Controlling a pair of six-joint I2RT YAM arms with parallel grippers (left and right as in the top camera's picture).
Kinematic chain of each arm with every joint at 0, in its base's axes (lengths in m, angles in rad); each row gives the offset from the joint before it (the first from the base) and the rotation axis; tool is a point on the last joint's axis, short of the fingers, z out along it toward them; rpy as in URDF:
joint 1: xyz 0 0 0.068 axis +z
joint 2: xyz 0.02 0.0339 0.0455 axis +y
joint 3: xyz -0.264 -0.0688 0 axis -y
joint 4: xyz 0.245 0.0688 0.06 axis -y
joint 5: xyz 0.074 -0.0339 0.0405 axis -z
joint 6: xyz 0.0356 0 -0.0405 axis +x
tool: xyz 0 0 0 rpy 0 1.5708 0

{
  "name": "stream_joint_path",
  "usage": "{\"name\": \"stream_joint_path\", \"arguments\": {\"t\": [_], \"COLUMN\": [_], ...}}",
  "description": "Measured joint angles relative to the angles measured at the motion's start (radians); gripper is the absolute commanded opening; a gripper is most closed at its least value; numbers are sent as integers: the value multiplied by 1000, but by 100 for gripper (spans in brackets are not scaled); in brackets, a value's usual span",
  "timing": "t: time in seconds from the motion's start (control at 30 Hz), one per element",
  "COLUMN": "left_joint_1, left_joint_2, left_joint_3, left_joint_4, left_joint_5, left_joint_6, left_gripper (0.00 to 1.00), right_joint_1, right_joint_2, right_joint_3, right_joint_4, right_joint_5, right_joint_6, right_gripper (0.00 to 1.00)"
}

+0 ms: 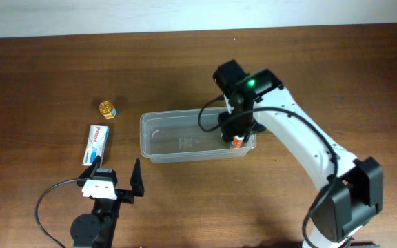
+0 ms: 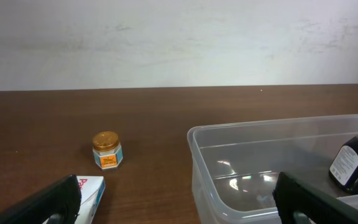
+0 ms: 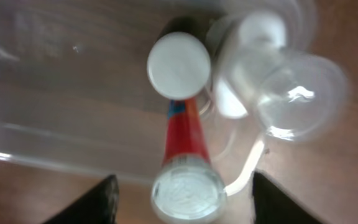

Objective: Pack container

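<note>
The clear container (image 1: 178, 141) lies mid-table; it also shows in the left wrist view (image 2: 260, 155). My right gripper (image 1: 238, 129) hangs over its right end, open. In the right wrist view its fingers (image 3: 182, 202) stand wide on either side of a red-labelled bottle with a pale cap (image 3: 185, 149), not touching it. A dark bottle with a white cap (image 3: 179, 65) stands just beyond, inside the container, and also shows in the left wrist view (image 2: 353, 163). My left gripper (image 1: 116, 180) is open and empty near the front edge, left of the container.
A white and blue box (image 1: 96, 143) lies left of the container, close to my left gripper (image 2: 179, 208). A small jar with a gold lid (image 1: 107, 108) stands further back. A blurred clear shape (image 3: 291, 87) shows at the container's corner.
</note>
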Motion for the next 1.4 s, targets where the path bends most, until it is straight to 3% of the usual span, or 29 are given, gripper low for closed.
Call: {"name": "stream_joint_path", "arguments": {"t": [0.17, 0.33, 0.47, 0.77, 1.07, 1.23, 1.4], "left_joint_1": [0, 0, 0, 0, 0, 4, 60], "left_joint_2": [0, 0, 0, 0, 0, 39, 265], "left_joint_3": [0, 0, 0, 0, 0, 96, 391], "left_joint_4": [0, 0, 0, 0, 3, -159, -346], "left_joint_5": [0, 0, 0, 0, -23, -9, 0], "left_joint_6": [0, 0, 0, 0, -4, -80, -103], "left_gripper": [99, 99, 99, 99, 99, 99, 99], "right_joint_1": [-1, -48, -178, -607, -813, -839, -839], "right_joint_2": [2, 5, 5, 6, 6, 6, 6], "right_joint_3": [229, 447, 554, 567, 567, 566, 566], "right_joint_4": [-159, -303, -353, -359, -359, -359, -359], "right_joint_5": [16, 19, 22, 48, 44, 40, 36], "right_joint_6": [7, -1, 3, 24, 25, 25, 24], "right_gripper": [99, 98, 98, 98, 98, 99, 98]}}
